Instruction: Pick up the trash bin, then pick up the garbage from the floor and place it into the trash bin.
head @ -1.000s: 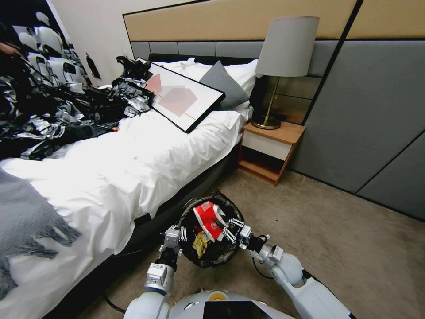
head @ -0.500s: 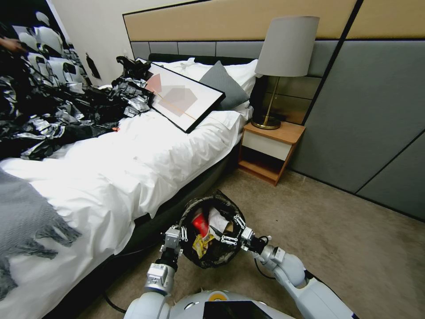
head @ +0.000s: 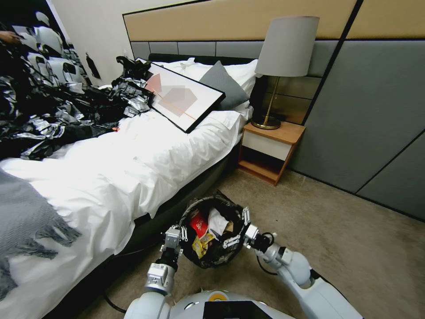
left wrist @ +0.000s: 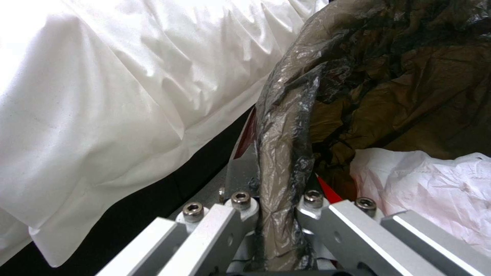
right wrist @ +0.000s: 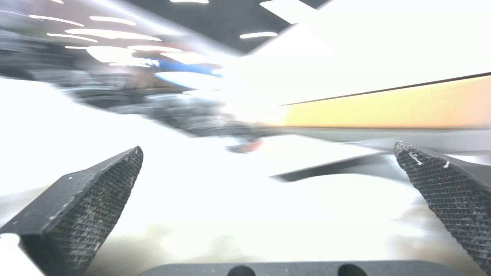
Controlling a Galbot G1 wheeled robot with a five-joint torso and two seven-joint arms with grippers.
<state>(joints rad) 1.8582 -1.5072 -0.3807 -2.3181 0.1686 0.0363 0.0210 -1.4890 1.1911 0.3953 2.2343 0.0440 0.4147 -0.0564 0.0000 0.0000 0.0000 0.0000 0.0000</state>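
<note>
The trash bin, lined with a crinkly black bag, hangs just above the carpet beside the bed. My left gripper is shut on its near-left rim; in the left wrist view the lined rim runs between the two fingers. Inside lie garbage pieces: a red wrapper, a white tissue and a yellow wrapper. My right gripper is open at the bin's right rim, nothing between its fingers.
The bed's white sheet overhangs close to the bin on the left. A wooden nightstand with a lamp stands ahead. Beige carpet stretches to the right, up to the grey wall panels.
The right gripper let go of the red-and-white wrapper, which dropped deeper into the bin. It then opened wide and drew back to the bin's right rim. The left arm held still.
</note>
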